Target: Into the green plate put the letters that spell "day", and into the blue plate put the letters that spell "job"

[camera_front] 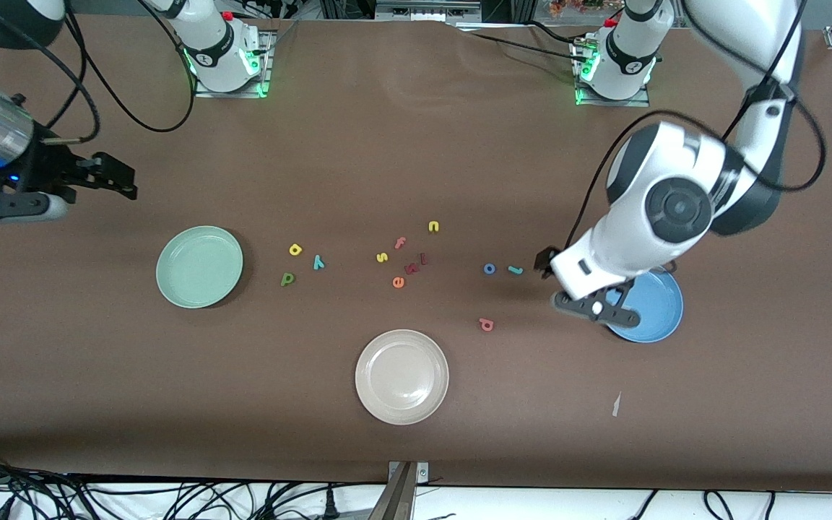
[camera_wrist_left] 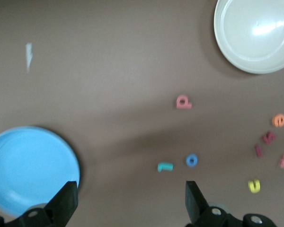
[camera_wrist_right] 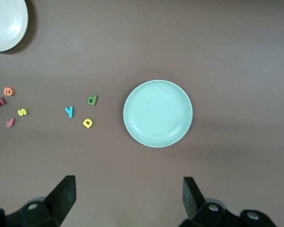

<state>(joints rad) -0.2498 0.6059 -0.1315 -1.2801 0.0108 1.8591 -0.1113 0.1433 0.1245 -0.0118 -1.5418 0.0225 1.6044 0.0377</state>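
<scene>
Dark green foam d [camera_front: 287,279], yellow foam a [camera_front: 295,250] and teal foam y [camera_front: 318,263] lie in a tight cluster on the brown table [camera_front: 416,144], just beside the round pale mint-green plate [camera_front: 199,266] on the side toward the table's middle; none touches it, and the plate holds nothing. Blue foam ring o [camera_front: 489,269] and teal hook-shaped j [camera_front: 515,270] lie side by side near the round medium-blue plate [camera_front: 658,318]; the pink-red foam p [camera_front: 487,324] sits apart from them, nearer the front camera. Blue plate also bare, as far as I can see past my own arm. My left gripper [camera_front: 578,278] hangs over the table between the j and the blue plate, at the plate's edge, fingers [camera_wrist_left: 66,201] spread wide, nothing between them; its wrist view shows the o, the j and the p lying out ahead. My right gripper [camera_front: 116,177] waits up at the right arm's end of the table, well apart from the green plate, fingers [camera_wrist_right: 65,191] likewise fully apart and empty. In the middle of the table, a loose scatter: yellow s [camera_front: 382,257], pink f [camera_front: 400,243], yellow n [camera_front: 433,227], orange e [camera_front: 398,282] and two dark red letters [camera_front: 416,264] I cannot read. Round beige-white plate [camera_front: 401,375] lies nearest the front camera, empty. Small white scrap [camera_front: 615,404] on the table, nearer the camera than the blue plate.
</scene>
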